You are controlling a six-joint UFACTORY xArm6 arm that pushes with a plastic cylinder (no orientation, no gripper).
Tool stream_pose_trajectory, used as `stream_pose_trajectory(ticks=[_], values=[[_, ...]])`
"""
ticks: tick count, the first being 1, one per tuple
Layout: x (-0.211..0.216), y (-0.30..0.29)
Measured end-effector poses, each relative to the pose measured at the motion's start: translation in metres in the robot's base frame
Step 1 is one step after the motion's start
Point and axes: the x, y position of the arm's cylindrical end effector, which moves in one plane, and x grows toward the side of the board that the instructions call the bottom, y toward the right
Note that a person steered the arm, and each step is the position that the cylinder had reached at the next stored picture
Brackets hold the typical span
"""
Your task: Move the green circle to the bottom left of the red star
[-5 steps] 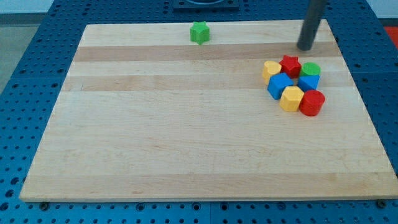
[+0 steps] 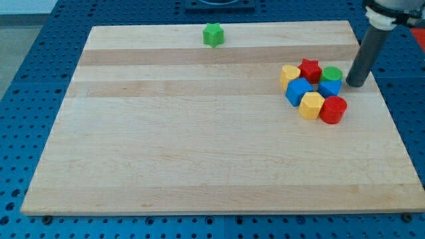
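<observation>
The green circle point(image 2: 332, 74) sits at the right of a tight cluster of blocks, just right of the red star point(image 2: 309, 69). My tip point(image 2: 355, 84) rests on the board just right of the green circle, a small gap away. A yellow heart point(image 2: 289, 74) lies left of the red star. Below are a blue block point(image 2: 299, 91), another blue block point(image 2: 330, 87), a yellow hexagon point(image 2: 311, 105) and a red cylinder point(image 2: 333, 109).
A green star point(image 2: 213, 34) lies alone near the top edge of the wooden board point(image 2: 199, 133). The board's right edge runs close to my tip. Blue perforated table surrounds the board.
My tip moved from above the cluster, near the view's top, down and to the right, to beside the green circle. The blocks have not moved.
</observation>
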Motion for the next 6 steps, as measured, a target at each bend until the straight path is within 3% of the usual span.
stream_pose_trajectory(ticks=[3, 6], values=[[0.002, -0.066], [-0.027, -0.074]])
